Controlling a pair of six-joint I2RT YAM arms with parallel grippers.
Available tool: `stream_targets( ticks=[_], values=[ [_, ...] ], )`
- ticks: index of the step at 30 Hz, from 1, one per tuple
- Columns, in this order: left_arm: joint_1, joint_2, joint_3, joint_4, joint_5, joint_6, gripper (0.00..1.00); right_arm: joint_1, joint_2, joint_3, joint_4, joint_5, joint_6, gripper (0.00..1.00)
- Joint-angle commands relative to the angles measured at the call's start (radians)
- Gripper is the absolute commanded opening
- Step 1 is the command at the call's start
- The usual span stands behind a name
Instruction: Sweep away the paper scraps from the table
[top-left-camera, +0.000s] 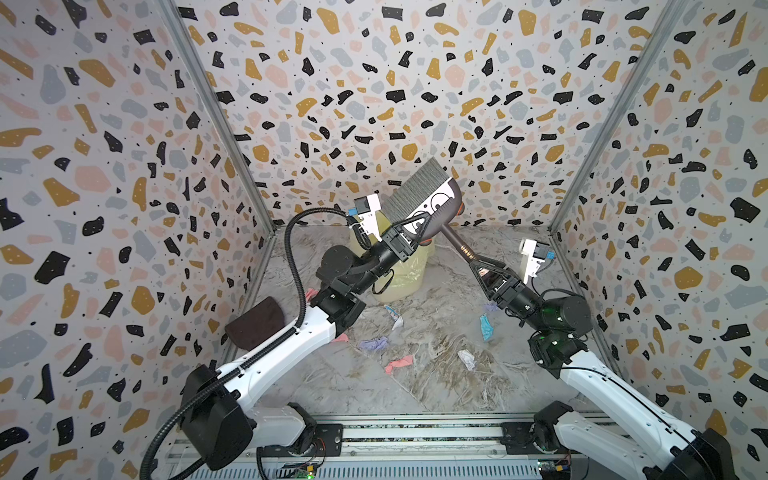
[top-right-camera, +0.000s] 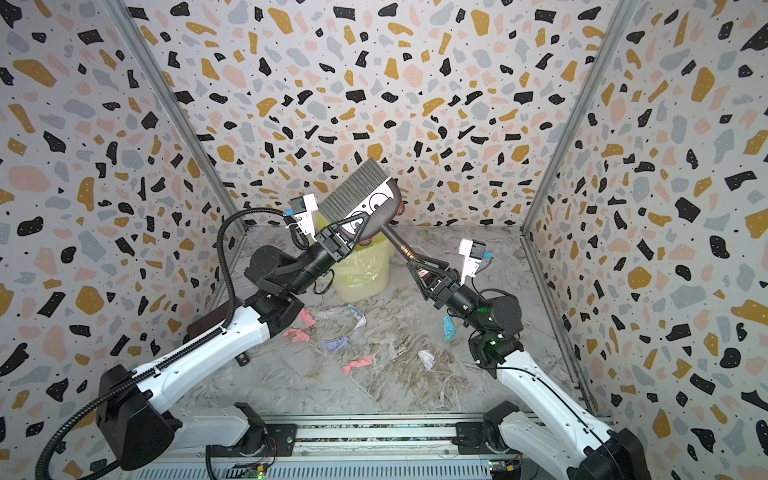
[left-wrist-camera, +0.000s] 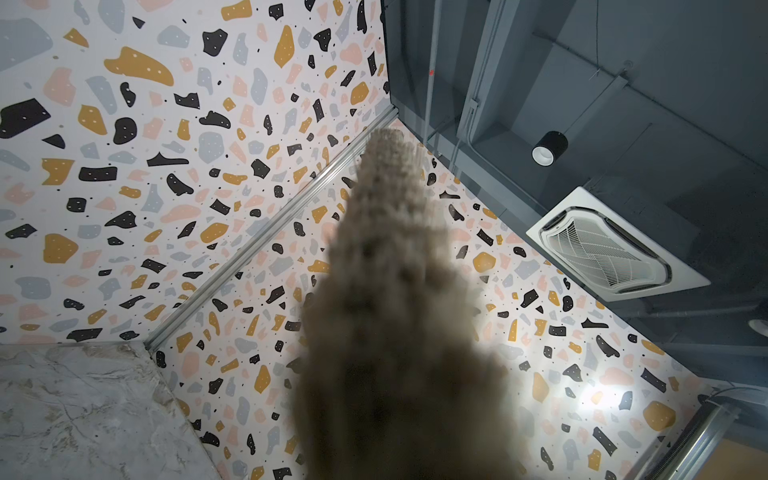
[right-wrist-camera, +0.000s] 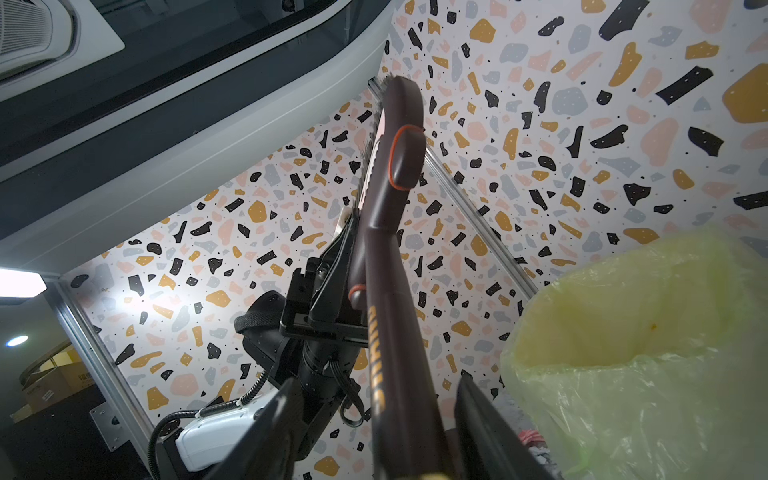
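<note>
Nearest: the base rail (top-left-camera: 415, 432) along the 6 o'clock edge, both arms rising from it. Above the 12 o'clock end of the surface (top-left-camera: 415, 390) the brush (top-left-camera: 419, 191) is held aloft. Its bristles point up toward 11 o'clock and its handle (top-left-camera: 457, 245) slants down toward 4 o'clock.

Grip: the left gripper (top-left-camera: 417, 224) is clamped tight on the brush head. The right gripper (top-left-camera: 478, 266) straddles the handle with jaws partway in. The right wrist view shows a gap beside the handle, so no firm hold yet.

Step, as I read it: passing the brush to the right arm. To do it well, the right jaws should seat squarely across the handle and pinch fully before the left lets go. Otherwise the head-heavy brush likely swings or drops. After that the bristles need turning down.

The paper scraps (top-left-camera: 374, 344) lie loose around the middle of the surface, spread from 9 to 3 o'clock: pink, lilac, white, light blue. Sweeping not yet begun, by the look.

Around:
- The bin (top-left-camera: 403, 282) with yellow liner sits at 12 o'clock, directly under the brush. Easy to knock.
- A dark brown flat object (top-left-camera: 255, 322) lies at 9 o'clock against the wall, possibly a dustpan.
- The left forearm overhangs pink scraps at 9 o'clock.
- The light blue scrap (top-left-camera: 485, 326) lies close by the right wrist at 3 o'clock. Awkward reaches, both.
</note>
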Motion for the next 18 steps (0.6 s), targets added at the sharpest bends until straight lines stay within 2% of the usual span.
stream_targets(
  ticks=[1, 10, 18],
  values=[
    [-0.015, 0.001, 0.012, 0.064, 0.023, 0.015, 0.00, -0.007, -0.009, 0.015, 0.055, -0.016, 0.015, 0.54],
    [-0.028, 0.007, 0.017, 0.045, 0.033, 0.023, 0.00, -0.017, -0.003, 0.017, 0.070, -0.020, 0.032, 0.38],
    [-0.031, 0.015, 0.025, 0.038, 0.041, 0.025, 0.00, -0.022, 0.005, 0.020, 0.079, -0.026, 0.047, 0.19]
  ],
)
